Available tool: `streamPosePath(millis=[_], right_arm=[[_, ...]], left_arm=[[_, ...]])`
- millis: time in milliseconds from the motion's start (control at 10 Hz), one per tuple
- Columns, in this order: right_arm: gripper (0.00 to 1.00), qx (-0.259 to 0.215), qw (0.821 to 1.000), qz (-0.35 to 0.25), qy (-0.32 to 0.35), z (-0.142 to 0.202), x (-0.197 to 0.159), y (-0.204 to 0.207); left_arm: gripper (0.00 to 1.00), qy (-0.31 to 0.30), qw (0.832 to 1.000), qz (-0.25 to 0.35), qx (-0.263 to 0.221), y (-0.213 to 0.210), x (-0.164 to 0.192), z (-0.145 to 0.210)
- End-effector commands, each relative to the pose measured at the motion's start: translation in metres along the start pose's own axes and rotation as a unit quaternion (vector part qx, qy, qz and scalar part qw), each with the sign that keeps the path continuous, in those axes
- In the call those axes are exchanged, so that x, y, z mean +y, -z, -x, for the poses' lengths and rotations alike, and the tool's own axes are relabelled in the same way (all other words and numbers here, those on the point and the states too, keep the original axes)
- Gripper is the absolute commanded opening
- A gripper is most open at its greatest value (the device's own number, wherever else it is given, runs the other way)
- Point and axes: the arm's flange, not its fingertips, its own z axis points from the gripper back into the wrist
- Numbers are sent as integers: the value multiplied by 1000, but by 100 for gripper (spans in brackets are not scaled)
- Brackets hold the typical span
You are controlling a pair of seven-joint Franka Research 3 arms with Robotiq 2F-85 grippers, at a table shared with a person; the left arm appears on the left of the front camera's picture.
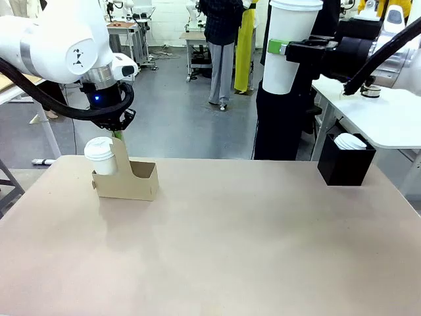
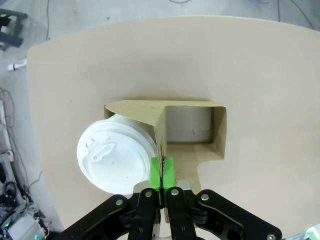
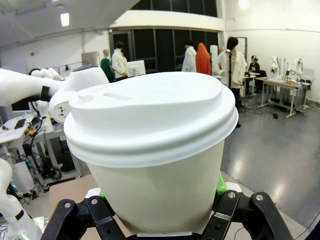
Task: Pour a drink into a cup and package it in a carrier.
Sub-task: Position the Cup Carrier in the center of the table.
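A brown cardboard carrier (image 1: 135,184) stands on the table at the left. A lidded white cup (image 1: 100,155) sits in its left slot (image 2: 117,157), and the other slot (image 2: 192,130) is empty. My left gripper (image 1: 118,137) comes down from above, its green pads (image 2: 155,172) shut on the carrier's upright handle tab (image 2: 161,135). High at the right, my right gripper (image 1: 284,49) is shut around a second lidded white cup (image 1: 291,23), held upright well above the table. That cup (image 3: 150,150) sits between the right gripper's fingers (image 3: 227,200). The drink is out of view.
A black box of white lids (image 1: 345,161) stands at the table's far right edge. A person in dark clothes (image 1: 279,125) stands behind the table near the held cup. The brown tabletop (image 1: 230,250) stretches bare across the middle and front.
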Motion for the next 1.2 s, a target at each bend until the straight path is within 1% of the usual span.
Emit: streamPosePath(millis=[0,100,200,300,500,600,700,800,900,1100], right_arm=[[80,-6,1000,-3,-5,-3,0,2],[80,-6,1000,-3,-5,-3,0,2],[80,-6,1000,-3,-5,-3,0,2],[80,-6,1000,-3,-5,-3,0,2],[80,-6,1000,-3,-5,-3,0,2],[80,-6,1000,-3,-5,-3,0,2],[80,-6,1000,-3,-5,-3,0,2],[80,-6,1000,-3,-5,-3,0,2],[80,-6,1000,-3,-5,-3,0,2],[80,-6,1000,-3,-5,-3,0,2]], left_arm=[[2,-14,1000,17,-20,-17,3,8],[2,-31,999,25,-35,-39,4,18],[2,-56,998,27,-30,-63,-1,27],[2,-61,997,24,-41,-91,-16,42],[2,-62,997,11,-41,-128,-56,75],[2,-61,997,3,-37,-145,-84,95],[2,-60,997,3,-41,-150,-102,110],[2,-69,997,18,-32,-151,-123,127],[2,-73,997,8,-33,-149,-143,140],[2,-54,998,0,-37,-140,-179,161]])
